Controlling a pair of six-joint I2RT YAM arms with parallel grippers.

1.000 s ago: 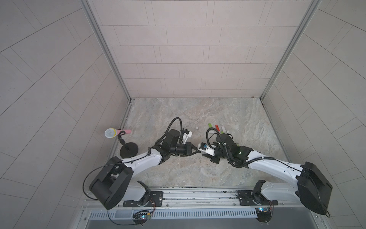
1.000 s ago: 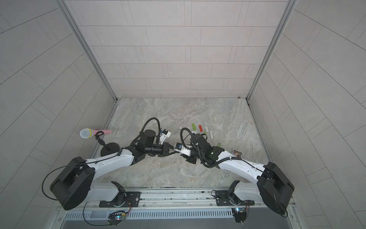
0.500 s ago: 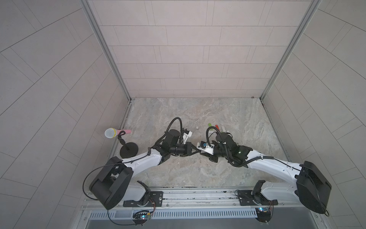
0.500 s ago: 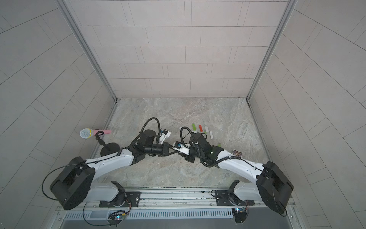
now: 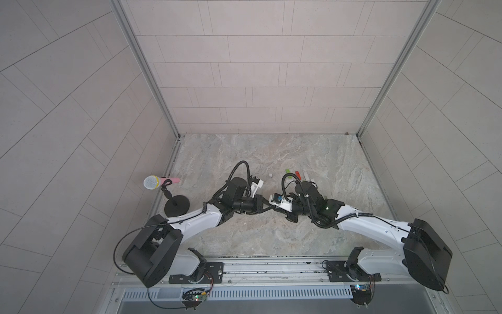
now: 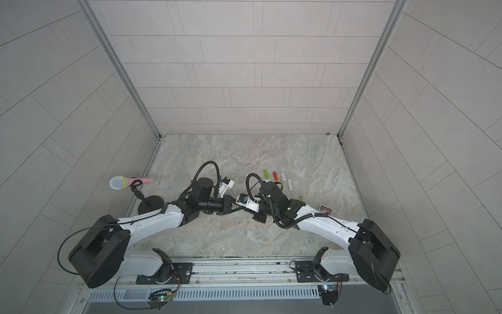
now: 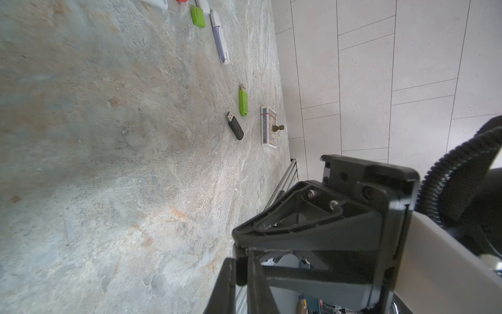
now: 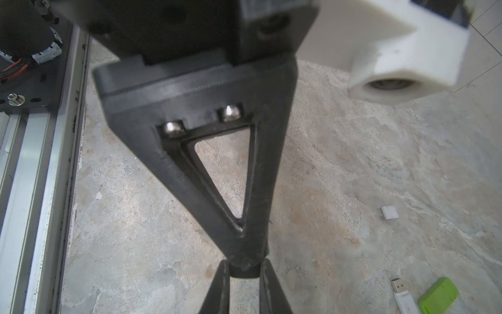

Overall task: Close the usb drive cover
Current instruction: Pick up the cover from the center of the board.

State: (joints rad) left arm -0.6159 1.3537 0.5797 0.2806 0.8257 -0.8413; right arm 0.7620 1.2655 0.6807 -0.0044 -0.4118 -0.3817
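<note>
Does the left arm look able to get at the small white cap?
Probably yes: the white cap lies in the open just beyond the left gripper, though its jaws are shut.

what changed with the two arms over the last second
The right gripper slid a little toward the left gripper and closed on the dark piece pinched there, probably the usb drive, though it is too dark to be sure. The left gripper stayed shut and in place. The loose drives and the microphone did not move.
</note>
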